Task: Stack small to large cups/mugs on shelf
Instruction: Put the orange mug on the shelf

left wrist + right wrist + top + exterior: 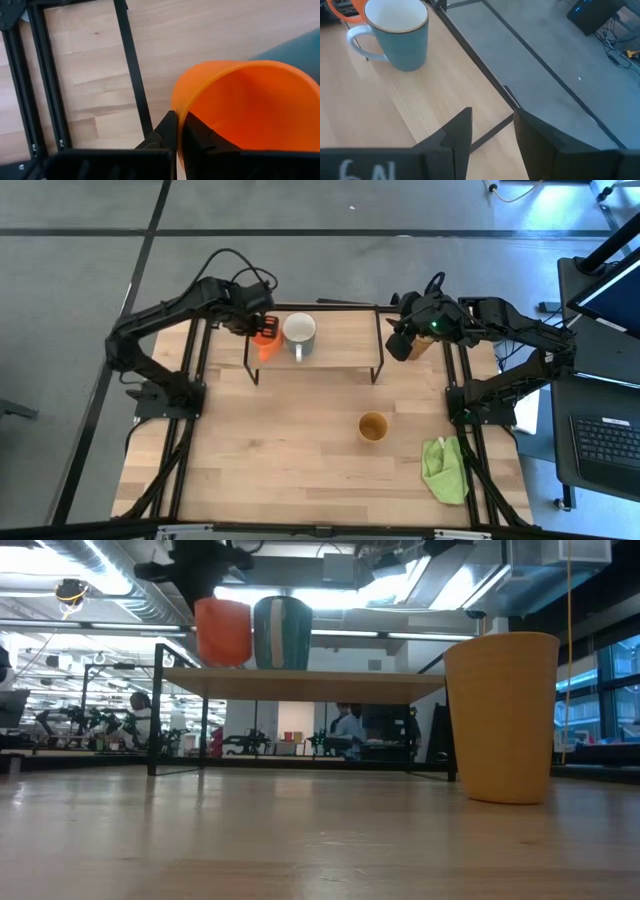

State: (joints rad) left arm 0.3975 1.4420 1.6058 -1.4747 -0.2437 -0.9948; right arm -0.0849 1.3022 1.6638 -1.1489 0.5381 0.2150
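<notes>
The small orange mug [265,342] is at the left end of the light-wood shelf [340,355], and my left gripper [258,328] is shut on it. Next to it, a mug that is teal outside and white inside [299,335] stands upright on the shelf board [300,685]. The tan handleless cup [373,426] stands upright on the table in front of the shelf. My right gripper [492,130] is open and empty above the shelf's right end. A brownish vessel [422,346] shows partly under the right arm. My left gripper pinches the orange mug's rim wall [176,107], with one finger [167,132] outside the mug and the other [202,142] inside it. The fingers come from above, slanting in from the table's left. The mug [222,632] is about upright; I cannot tell whether its base touches the board.
A green cloth [445,470] lies at the table's near right. The shelf's black wire legs [158,710] stand at its ends. Open tabletop lies in front of the shelf [280,450]. People show in the room beyond the table [348,725].
</notes>
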